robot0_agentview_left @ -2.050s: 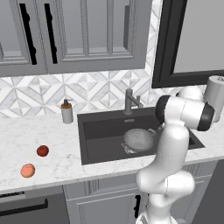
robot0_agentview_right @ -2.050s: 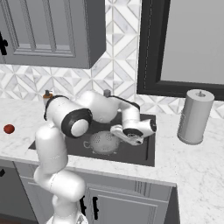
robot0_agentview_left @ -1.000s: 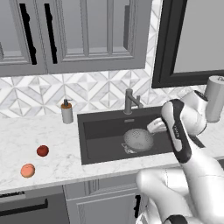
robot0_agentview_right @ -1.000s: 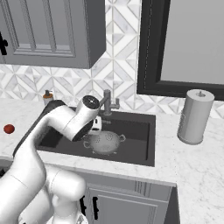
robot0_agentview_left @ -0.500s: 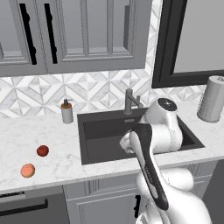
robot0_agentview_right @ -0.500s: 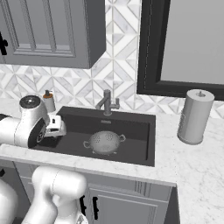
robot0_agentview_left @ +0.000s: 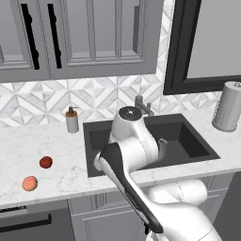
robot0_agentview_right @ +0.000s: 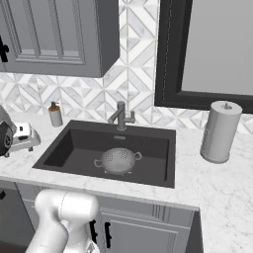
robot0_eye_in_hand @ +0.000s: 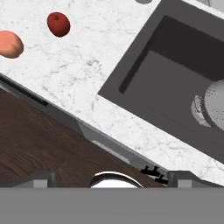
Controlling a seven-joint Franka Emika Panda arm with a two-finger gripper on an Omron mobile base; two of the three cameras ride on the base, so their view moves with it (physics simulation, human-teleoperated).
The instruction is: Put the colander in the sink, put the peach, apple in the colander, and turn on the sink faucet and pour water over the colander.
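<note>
Starting at the left of the left base view, the peach (robot0_agentview_left: 30,183) sits near the front edge of the white marble counter (robot0_agentview_left: 42,146), and the apple (robot0_agentview_left: 45,162) lies just beside it, a little further back, the two apart. Behind them a small soap pump bottle (robot0_agentview_left: 71,121) stands against the patterned tile backsplash (robot0_agentview_left: 42,98), under grey wall cabinets (robot0_agentview_left: 80,37) with dark handles. Moving right, the sink (robot0_agentview_right: 74,141) is sunk into the counter, and in the right base view the colander (robot0_agentview_right: 118,160) rests upright on its floor, near the middle. The sink faucet (robot0_agentview_right: 120,115) rises behind the basin. Further right there's a dark-framed window (robot0_agentview_right: 212,49) and a paper towel roll (robot0_agentview_right: 220,131) standing on the counter. The gripper (robot0_agentview_right: 22,138) shows at the far left edge of the right base view; whether it's parted or closed, I cannot tell, and nothing is seen in it.
</note>
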